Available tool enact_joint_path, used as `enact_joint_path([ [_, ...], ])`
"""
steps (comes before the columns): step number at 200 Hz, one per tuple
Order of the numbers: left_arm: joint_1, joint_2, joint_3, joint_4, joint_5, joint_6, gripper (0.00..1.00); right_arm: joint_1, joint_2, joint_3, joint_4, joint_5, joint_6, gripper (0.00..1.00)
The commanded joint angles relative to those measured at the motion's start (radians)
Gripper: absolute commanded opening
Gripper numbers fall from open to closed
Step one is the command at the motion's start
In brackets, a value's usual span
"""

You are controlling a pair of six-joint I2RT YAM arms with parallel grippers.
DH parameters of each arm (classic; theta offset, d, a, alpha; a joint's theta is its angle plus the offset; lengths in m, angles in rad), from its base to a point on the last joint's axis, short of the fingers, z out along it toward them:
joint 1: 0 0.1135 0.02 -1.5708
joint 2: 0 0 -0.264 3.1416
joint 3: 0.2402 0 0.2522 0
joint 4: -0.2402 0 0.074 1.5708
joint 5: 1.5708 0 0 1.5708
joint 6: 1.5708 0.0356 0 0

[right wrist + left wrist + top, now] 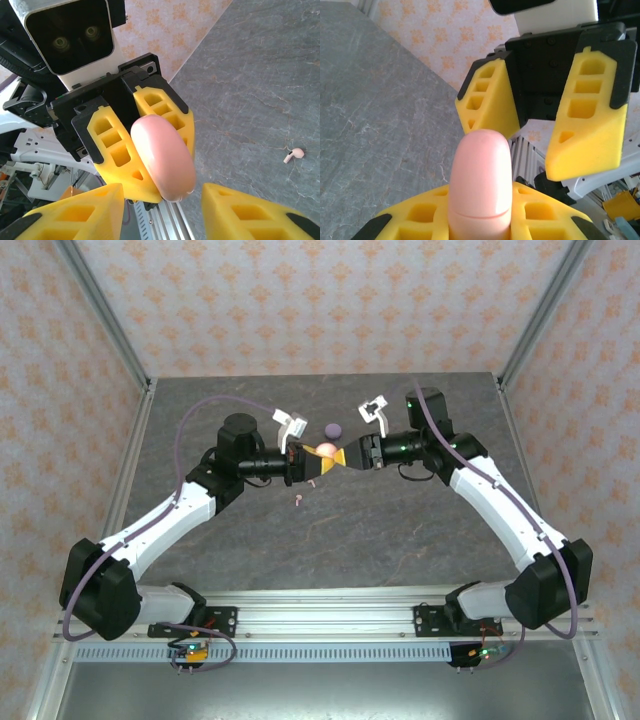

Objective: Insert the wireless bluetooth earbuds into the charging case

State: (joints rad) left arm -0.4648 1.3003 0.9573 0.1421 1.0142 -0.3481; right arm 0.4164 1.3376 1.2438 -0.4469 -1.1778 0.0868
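My left gripper is shut on a pale pink oval charging case, held above the middle of the table. In the left wrist view the case stands up between my yellow fingers, with a thin seam across it. My right gripper faces it from the right, open, its fingers either side of the case's end without touching it. Two pale pink earbuds lie on the table below the grippers, and the right wrist view has one earbud at its right edge.
A lilac round case sits on the grey table just behind the two grippers. Patterned walls and metal posts close in the back and sides. The arm bases and a metal rail run along the near edge.
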Motion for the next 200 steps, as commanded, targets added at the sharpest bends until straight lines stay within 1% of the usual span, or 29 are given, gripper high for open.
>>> enact_joint_path([
  [1, -0.004, -0.029, 0.017, -0.043, 0.057, 0.077, 0.15, 0.007, -0.015, 0.046, -0.061, -0.016, -0.06, 0.46],
  [33, -0.017, -0.027, 0.031, -0.073, 0.09, 0.111, 0.15, 0.009, 0.008, 0.072, -0.088, -0.027, -0.078, 0.46],
  [53, -0.03, -0.027, 0.04, -0.1, 0.085, 0.137, 0.15, 0.014, 0.022, 0.082, -0.097, -0.031, -0.084, 0.46],
  [71, -0.041, -0.027, 0.05, -0.123, 0.052, 0.15, 0.15, 0.026, 0.031, 0.094, -0.118, -0.02, -0.098, 0.46],
  [91, -0.057, -0.033, 0.056, -0.141, -0.054, 0.151, 0.12, 0.034, 0.039, 0.104, -0.141, -0.007, -0.111, 0.46],
  [106, -0.065, -0.043, 0.031, -0.109, -0.096, 0.162, 0.1, 0.035, 0.037, 0.102, -0.147, -0.004, -0.116, 0.47],
  [135, -0.075, -0.071, -0.023, -0.004, -0.123, 0.174, 0.08, 0.035, 0.035, 0.098, -0.174, 0.019, -0.133, 0.47],
  [157, -0.092, -0.109, -0.076, 0.076, -0.152, 0.211, 0.07, 0.035, 0.036, 0.09, -0.177, 0.035, -0.134, 0.48],
  [174, -0.105, -0.129, -0.098, 0.091, -0.17, 0.248, 0.06, 0.035, 0.039, 0.089, -0.174, 0.049, -0.13, 0.48],
  [200, -0.113, -0.141, -0.111, 0.105, -0.185, 0.27, 0.05, 0.036, 0.041, 0.089, -0.162, 0.056, -0.12, 0.48],
])
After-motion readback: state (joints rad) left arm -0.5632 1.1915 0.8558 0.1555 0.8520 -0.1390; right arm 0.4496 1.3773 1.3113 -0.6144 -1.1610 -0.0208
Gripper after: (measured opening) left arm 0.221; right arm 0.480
